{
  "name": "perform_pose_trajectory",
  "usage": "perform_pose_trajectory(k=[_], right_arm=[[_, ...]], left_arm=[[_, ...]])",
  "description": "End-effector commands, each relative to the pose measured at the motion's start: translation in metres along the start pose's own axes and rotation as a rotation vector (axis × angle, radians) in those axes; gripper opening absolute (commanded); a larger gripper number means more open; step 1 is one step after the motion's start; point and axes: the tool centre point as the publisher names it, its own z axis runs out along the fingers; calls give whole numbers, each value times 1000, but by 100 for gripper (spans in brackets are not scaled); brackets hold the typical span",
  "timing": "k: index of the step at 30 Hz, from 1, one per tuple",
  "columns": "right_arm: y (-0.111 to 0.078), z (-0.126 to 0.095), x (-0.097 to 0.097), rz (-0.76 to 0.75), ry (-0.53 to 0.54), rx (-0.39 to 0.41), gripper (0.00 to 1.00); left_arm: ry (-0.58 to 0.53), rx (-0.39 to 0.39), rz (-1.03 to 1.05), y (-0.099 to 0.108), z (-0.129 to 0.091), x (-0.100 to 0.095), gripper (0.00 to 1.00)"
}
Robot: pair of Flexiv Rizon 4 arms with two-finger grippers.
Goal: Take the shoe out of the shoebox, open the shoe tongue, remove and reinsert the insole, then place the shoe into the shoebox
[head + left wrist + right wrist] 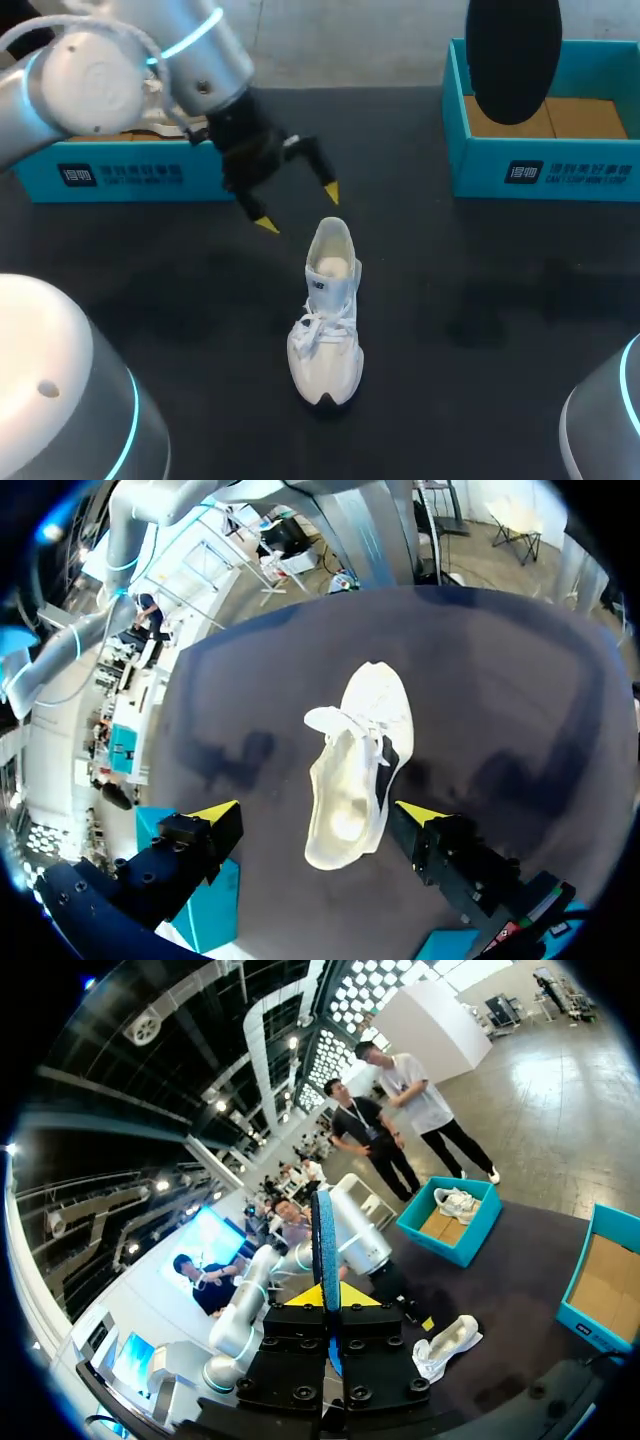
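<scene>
Your shoe is standing upright on its sole near the middle of the dark bench, outside both boxes. Its toe is pointing toward the near edge and its heel toward the far edge. The laces are lying loose over the front, and the left wrist view is showing the pale inside of the shoe through its mouth.

Your left gripper is hanging above the bench just beyond the heel, on the far left of the shoe. Its fingers are spread wide and are touching nothing. From that arm's own camera, the heel end is sitting between the two yellow tips, with a clear gap on the left side only.

Your right gripper is clenched on the insole, a thin dark sheet standing on edge between the fingers. In the head view the same insole is showing as a dark oval in front of the far right corner. It is raised well above the bench and well apart from the shoe.

One teal shoebox is sitting at the far left, partly behind your left arm. A second teal shoebox is sitting at the far right, its brown cardboard floor showing.
</scene>
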Motion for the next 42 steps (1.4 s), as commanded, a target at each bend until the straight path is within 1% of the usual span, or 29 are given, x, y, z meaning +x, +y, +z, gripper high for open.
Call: perform_pose_trajectory(k=[1, 6, 7, 8, 9, 10, 28, 29, 30, 31, 32, 33, 34, 35, 36, 37, 38, 39, 42], right_arm=[[2, 1, 0, 2, -3, 3, 0], [2, 1, 0, 2, -3, 3, 0], [2, 1, 0, 2, -3, 3, 0], [2, 1, 0, 2, -3, 3, 0], [2, 1, 0, 2, -3, 3, 0], [2, 1, 0, 2, -3, 3, 0], [2, 1, 0, 2, -3, 3, 0], [2, 1, 0, 2, -3, 3, 0], [2, 1, 0, 2, -3, 3, 0], [2, 1, 0, 2, -3, 3, 0], [2, 1, 0, 2, -3, 3, 0], [2, 1, 0, 2, -3, 3, 0], [2, 1, 0, 2, -3, 3, 0], [2, 1, 0, 2, -3, 3, 0], [2, 1, 0, 2, -3, 3, 0], [2, 1, 0, 2, -3, 3, 0], [2, 1, 0, 2, -3, 3, 0], [2, 1, 0, 2, -3, 3, 0], [2, 1, 0, 2, -3, 3, 0]], left_arm=[[-399, -28, 32, -12, -13, 28, 100], [-472, -39, 71, -15, -21, 32, 100], [-493, -29, 62, -15, -23, 33, 100], [-488, -27, 69, -14, -24, 32, 100], [-509, -36, 57, -13, -26, 31, 100], [-504, -24, 45, -12, -29, 29, 100], [-504, -24, 45, -12, -29, 29, 100], [-503, -44, 72, -13, -32, 29, 100], [-524, -88, 93, -12, -35, 27, 100], [-549, -85, 151, -13, -38, 25, 100], [-557, -129, 143, -11, -39, 24, 100], [-574, -141, 203, -12, -41, 22, 100], [-593, -148, 203, -13, -42, 22, 100], [-607, -174, 238, -13, -44, 21, 100], [-626, -155, 266, -14, -45, 21, 100], [-634, -183, 269, -14, -47, 21, 100], [-662, -173, 312, -16, -49, 22, 100], [-683, -185, 315, -17, -52, 23, 100], [-756, -182, 379, -17, -61, 29, 100]])
